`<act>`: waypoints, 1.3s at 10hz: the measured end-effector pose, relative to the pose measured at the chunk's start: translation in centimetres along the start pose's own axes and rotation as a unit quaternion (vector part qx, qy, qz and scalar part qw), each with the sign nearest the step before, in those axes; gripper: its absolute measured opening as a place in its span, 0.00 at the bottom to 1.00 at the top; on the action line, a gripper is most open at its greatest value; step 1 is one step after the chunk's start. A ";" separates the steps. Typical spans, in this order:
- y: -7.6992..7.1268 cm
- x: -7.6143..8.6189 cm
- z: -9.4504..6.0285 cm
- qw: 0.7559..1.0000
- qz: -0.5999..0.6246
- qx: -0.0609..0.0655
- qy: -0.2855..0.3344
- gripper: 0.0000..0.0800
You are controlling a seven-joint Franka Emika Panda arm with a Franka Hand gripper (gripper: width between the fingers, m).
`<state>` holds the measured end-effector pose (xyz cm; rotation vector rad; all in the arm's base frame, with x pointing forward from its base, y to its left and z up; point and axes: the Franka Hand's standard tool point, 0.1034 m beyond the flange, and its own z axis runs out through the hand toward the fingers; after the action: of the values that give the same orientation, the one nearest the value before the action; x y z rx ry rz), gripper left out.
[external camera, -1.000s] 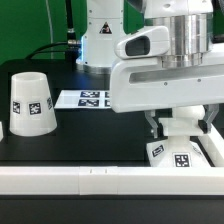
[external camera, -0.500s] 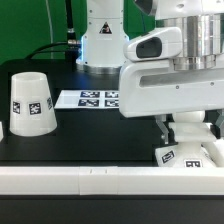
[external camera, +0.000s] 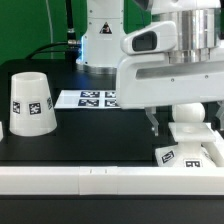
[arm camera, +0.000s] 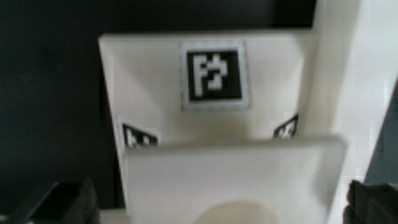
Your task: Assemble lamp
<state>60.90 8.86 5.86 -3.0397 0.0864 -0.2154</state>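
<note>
The tool (external camera: 186,126) hangs with its fingers spread apart on either side of the bulb (external camera: 190,113). The bulb stands upright on the square base (external camera: 190,154) at about 4 o'clock on the tabletop (external camera: 95,140), and the shade (external camera: 30,103) sits mouth-down well apart at 9 o'clock from it. The step looks like seating the bulb in the base: centre both fingers evenly on the bulb before closing, keep the wrist plumb over it, and turn gently so the light base does not skid or tip.
</note>
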 end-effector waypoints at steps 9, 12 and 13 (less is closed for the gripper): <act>-1.4 -6.8 -2.7 0.999 0.025 0.000 -0.032 0.87; -1.2 -7.5 -2.5 0.997 0.022 -0.001 -0.070 0.87; -1.0 -7.6 -2.1 0.995 0.023 0.000 -0.096 0.87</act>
<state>53.09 10.17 7.01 -3.0355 0.1417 0.0803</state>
